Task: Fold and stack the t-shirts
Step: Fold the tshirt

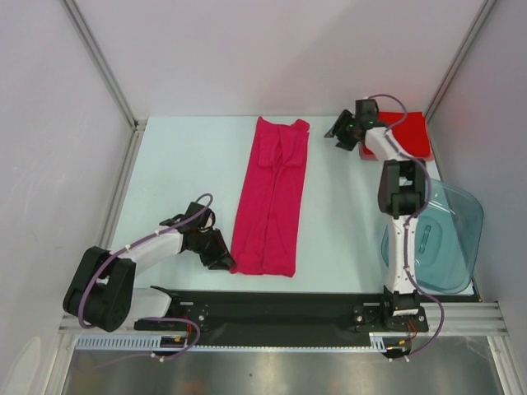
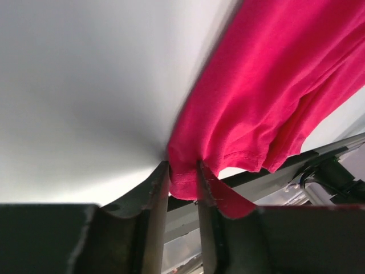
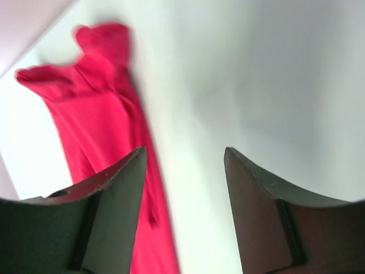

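Note:
A magenta-pink t-shirt lies folded into a long narrow strip down the middle of the table. My left gripper is at its near left corner, slightly open around the hem. The brighter red t-shirt lies folded at the back right corner. My right gripper is open and empty above the table, between the strip's far end and the red t-shirt. The right wrist view shows the pink t-shirt to the left of its open jaws.
A translucent blue-grey tub stands at the right edge, beside the right arm. A black rail runs along the near edge. Walls and metal posts close in the table's sides and back.

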Available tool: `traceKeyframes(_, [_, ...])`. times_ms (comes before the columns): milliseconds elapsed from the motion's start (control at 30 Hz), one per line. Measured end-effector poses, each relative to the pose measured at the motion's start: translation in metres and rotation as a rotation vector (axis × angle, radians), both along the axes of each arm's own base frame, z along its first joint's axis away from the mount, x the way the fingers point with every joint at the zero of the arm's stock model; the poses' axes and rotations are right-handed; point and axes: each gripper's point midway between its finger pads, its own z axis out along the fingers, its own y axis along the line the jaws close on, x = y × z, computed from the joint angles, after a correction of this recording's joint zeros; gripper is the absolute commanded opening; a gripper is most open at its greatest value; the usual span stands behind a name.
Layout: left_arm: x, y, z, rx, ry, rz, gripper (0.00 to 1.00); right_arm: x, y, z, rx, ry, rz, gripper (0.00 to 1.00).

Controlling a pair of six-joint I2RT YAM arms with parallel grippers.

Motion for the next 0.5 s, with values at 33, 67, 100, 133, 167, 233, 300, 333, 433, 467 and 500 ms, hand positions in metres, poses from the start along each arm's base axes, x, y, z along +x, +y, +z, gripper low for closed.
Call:
traceKeyframes(33, [0.002,0.000,0.002,0.000,-0.013,-0.001,0.42,-0.015,-0.011,0.008,-0.018,0.019,0.000,0.63])
traceKeyframes(67, [0.003,0.000,0.003,0.000,-0.028,-0.006,0.43,-0.034,-0.023,0.014,-0.031,0.053,-0.003,0.63])
traceKeyframes(100, [0.004,0.001,0.005,0.002,-0.040,-0.005,0.45,-0.054,-0.032,0.024,-0.042,0.072,-0.003,0.63])
traceKeyframes(133, [0.005,0.001,0.006,0.001,-0.050,-0.006,0.46,-0.074,-0.036,0.031,-0.051,0.092,0.003,0.63])
traceKeyframes(167, [0.006,0.001,0.009,0.001,-0.059,-0.008,0.46,-0.096,-0.035,0.040,-0.058,0.097,0.018,0.63])
traceKeyframes(233, [0.009,0.001,0.013,0.002,-0.074,-0.009,0.47,-0.143,-0.019,0.056,-0.059,0.112,0.068,0.63])
traceKeyframes(300, [0.011,0.002,0.016,0.010,-0.090,-0.012,0.47,-0.200,0.016,0.071,-0.042,0.096,0.165,0.62])
traceKeyframes(333, [0.012,0.002,0.018,0.012,-0.097,-0.012,0.47,-0.230,0.036,0.075,-0.030,0.096,0.223,0.61])
traceKeyframes(433, [0.014,0.003,0.022,0.013,-0.118,-0.017,0.46,-0.314,0.088,0.074,0.019,0.099,0.392,0.58])
traceKeyframes(467, [0.015,0.003,0.024,0.015,-0.127,-0.020,0.46,-0.348,0.101,0.067,0.039,0.123,0.443,0.57])
traceKeyframes(500, [0.016,0.004,0.025,0.018,-0.133,-0.021,0.47,-0.367,0.105,0.061,0.053,0.139,0.462,0.54])
